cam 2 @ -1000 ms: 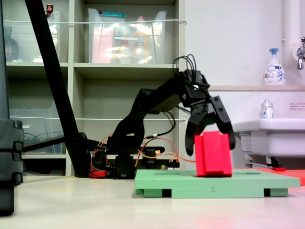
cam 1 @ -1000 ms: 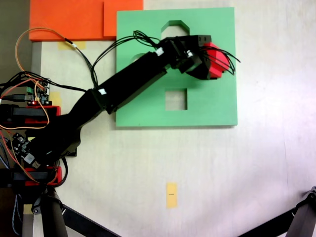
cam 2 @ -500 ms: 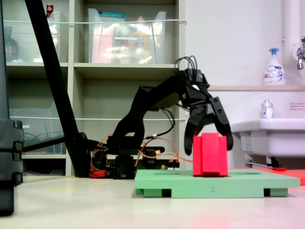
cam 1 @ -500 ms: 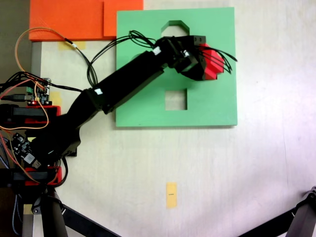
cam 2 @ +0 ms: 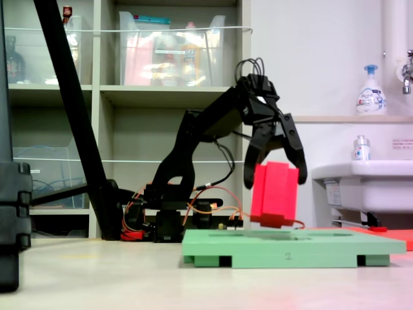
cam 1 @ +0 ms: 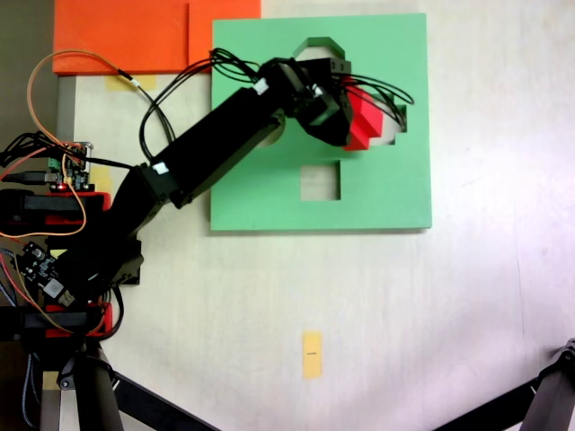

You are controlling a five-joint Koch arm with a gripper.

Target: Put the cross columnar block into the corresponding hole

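Gripper (cam 1: 373, 121) first, in the fixed view from above: its black jaws sit on either side of the cross columnar block (cam 1: 364, 124), pinching it, with the arm (cam 1: 216, 148) reaching in from the lower left across the green foam board (cam 1: 395, 189). Red block shows just past the gripper body, toward the right. Right beside the block, on its far side from the arm, an edge of the corresponding hole (cam 1: 398, 121) peeks out as a pale notch in the green. Below the gripper lies the square cutout (cam 1: 320, 180); above it, an octagonal cutout (cam 1: 316, 47) is partly covered by the wrist. Orange foam sheets (cam 1: 135, 34) lie up and to the left, well away from the gripper.

From the low side view, the gripper (cam 2: 274, 169) hangs nose down, jaws clamped over the top of the cross columnar block (cam 2: 274, 194). That block is tilted, its top leaning right, and its bottom edge is clear of the green foam board (cam 2: 290, 245) directly beneath, with a visible gap. Behind the arm stands a shelf unit (cam 2: 129, 97); a sink (cam 2: 368, 177) is off to the right.
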